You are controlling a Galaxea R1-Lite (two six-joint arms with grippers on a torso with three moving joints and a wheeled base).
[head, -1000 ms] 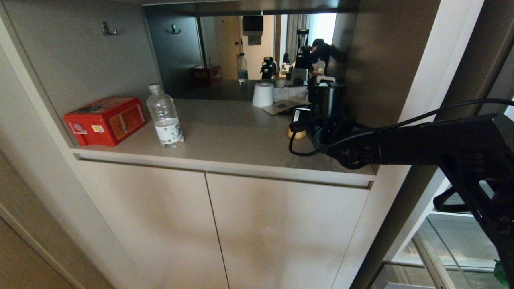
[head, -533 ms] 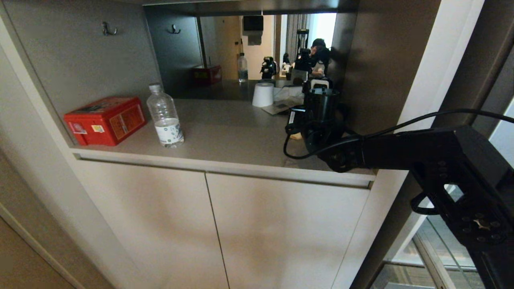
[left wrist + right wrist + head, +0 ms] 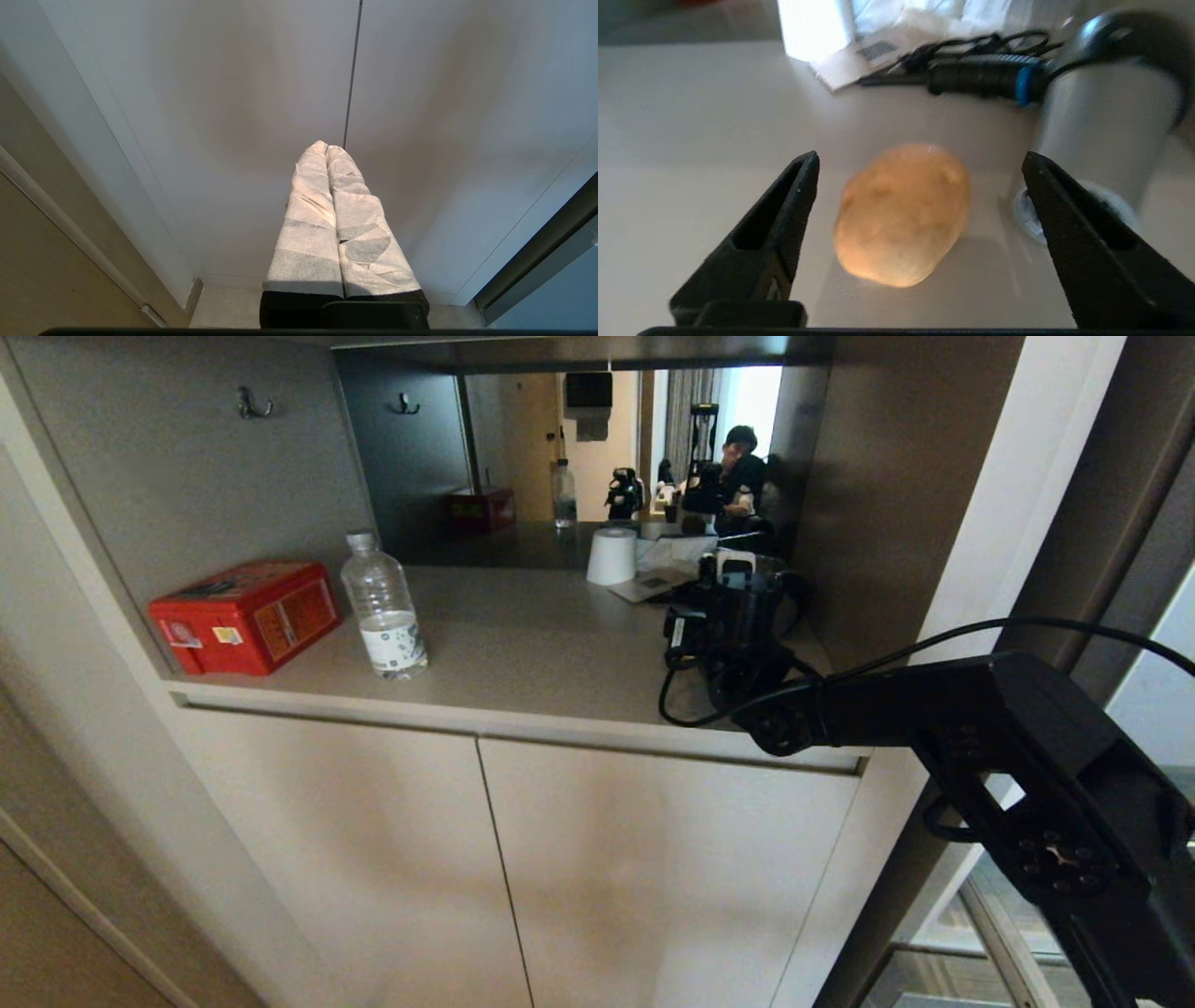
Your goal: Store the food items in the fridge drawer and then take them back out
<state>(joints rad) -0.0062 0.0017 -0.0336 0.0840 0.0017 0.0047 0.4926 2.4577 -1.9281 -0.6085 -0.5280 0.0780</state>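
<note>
The tan-yellow potato (image 3: 901, 214) lies on the beige counter (image 3: 523, 644), at its right end. My right gripper (image 3: 920, 156) hovers just in front of it, open, its black fingers (image 3: 784, 210) spread wide on either side without touching it. In the head view the right wrist (image 3: 742, 616) hides the potato. The green pepper is out of view. A strip of the fridge drawer (image 3: 985, 933) shows at the lower right, behind my right arm. My left gripper (image 3: 327, 145) is parked low in front of the cabinet doors, its white-wrapped fingers shut and empty.
A grey hair dryer (image 3: 1106, 135) with its black cord stands close to the potato on the right. A white paper roll (image 3: 612, 556) stands behind, and a water bottle (image 3: 383, 607) and a red box (image 3: 245, 614) sit further left. A mirror behind the counter reflects a person.
My right arm's elbow has dropped and swung left in the head view. The wrist has shifted over the potato, which showed beside it a second ago and is now covered there.
</note>
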